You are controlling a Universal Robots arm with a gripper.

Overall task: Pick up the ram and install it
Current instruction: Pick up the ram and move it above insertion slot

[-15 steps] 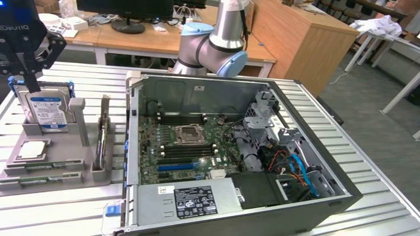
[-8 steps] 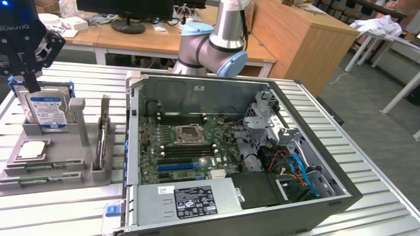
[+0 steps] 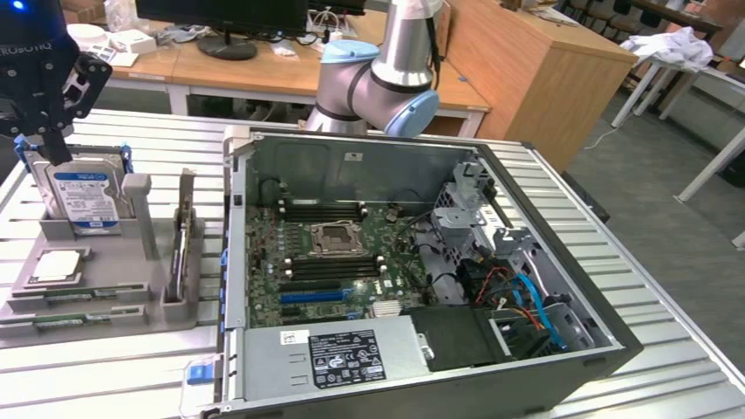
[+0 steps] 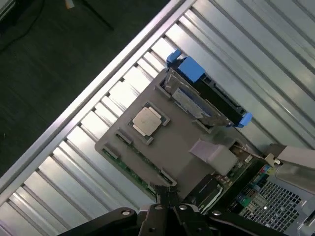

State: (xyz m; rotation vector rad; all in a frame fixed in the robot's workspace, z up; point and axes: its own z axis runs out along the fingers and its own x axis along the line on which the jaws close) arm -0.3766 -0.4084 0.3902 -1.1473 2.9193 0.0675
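Worryingly, the gripper (image 3: 52, 131), shut and empty, hovered over the grey holder, risking missing the ram (image 3: 58, 321).

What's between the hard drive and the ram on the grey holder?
A square silver CPU chip, seated in the grey holder between the upright hard drive and the flat-lying ram. It shows in both the exterior and wrist views.

You can read "ROBOTIQ" on the black gripper (image 3: 49, 144), upper left; labels on the silver hard drive (image 3: 84, 196) and grey power supply (image 3: 345, 358) are illegible.
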